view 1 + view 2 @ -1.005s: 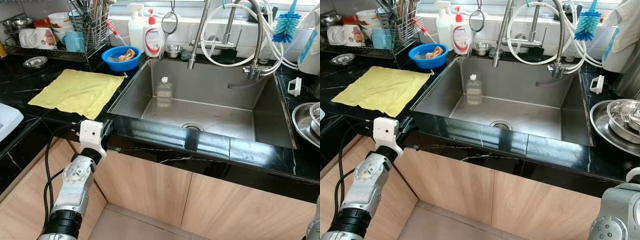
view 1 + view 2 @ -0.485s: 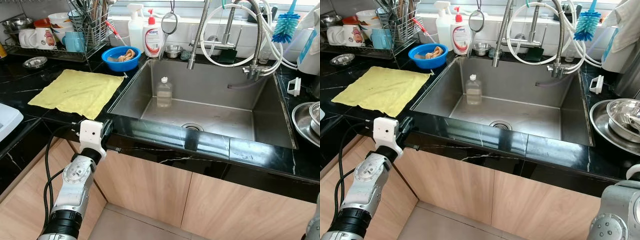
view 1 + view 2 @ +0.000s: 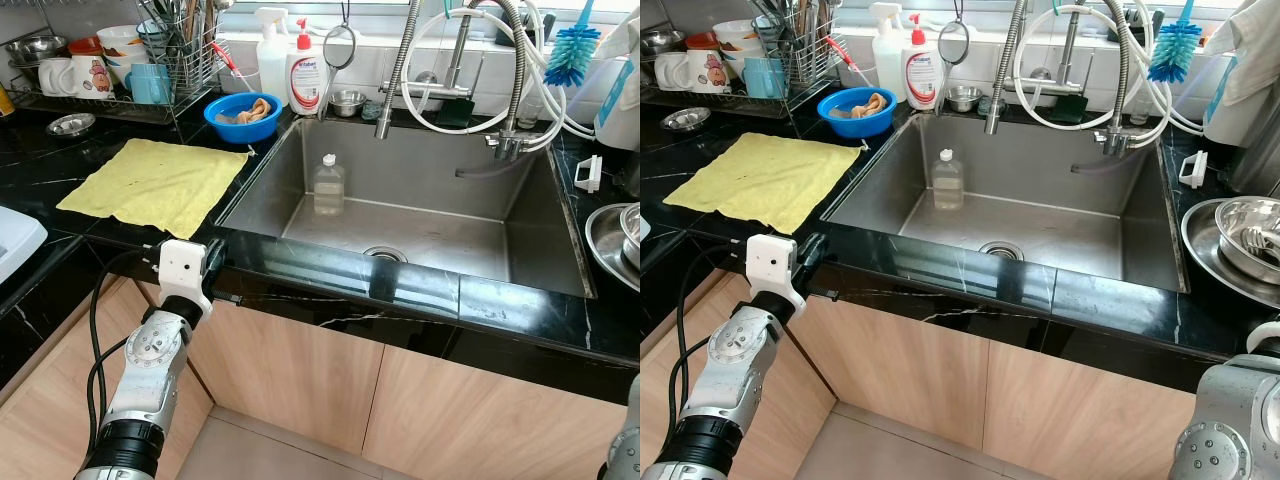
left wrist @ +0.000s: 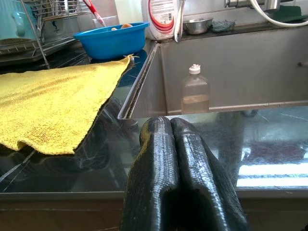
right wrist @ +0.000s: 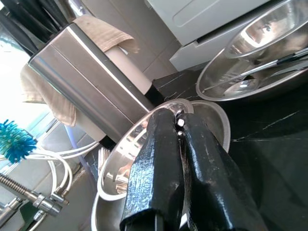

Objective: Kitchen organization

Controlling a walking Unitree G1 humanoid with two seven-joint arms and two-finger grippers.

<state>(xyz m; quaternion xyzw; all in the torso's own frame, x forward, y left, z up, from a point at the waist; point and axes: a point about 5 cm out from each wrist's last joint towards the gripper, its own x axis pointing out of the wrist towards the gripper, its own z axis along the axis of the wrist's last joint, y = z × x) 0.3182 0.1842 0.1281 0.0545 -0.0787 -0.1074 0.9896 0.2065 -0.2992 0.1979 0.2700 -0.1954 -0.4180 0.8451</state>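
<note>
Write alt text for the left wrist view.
The left gripper, its two black fingers pressed shut on nothing, rests at the front edge of a glossy black stone counter. Beyond lie a yellow towelling cloth and a steel sink holding an upright clear plastic bottle, with a blue plastic bowl behind.

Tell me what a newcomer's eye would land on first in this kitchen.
The deep steel sink dominates the middle, with a lone clear bottle standing upright near its back left corner. To its left, a yellow cloth lies spread on the black counter, and a blue bowl sits behind it. The left claw rests shut at the counter's front edge.
</note>
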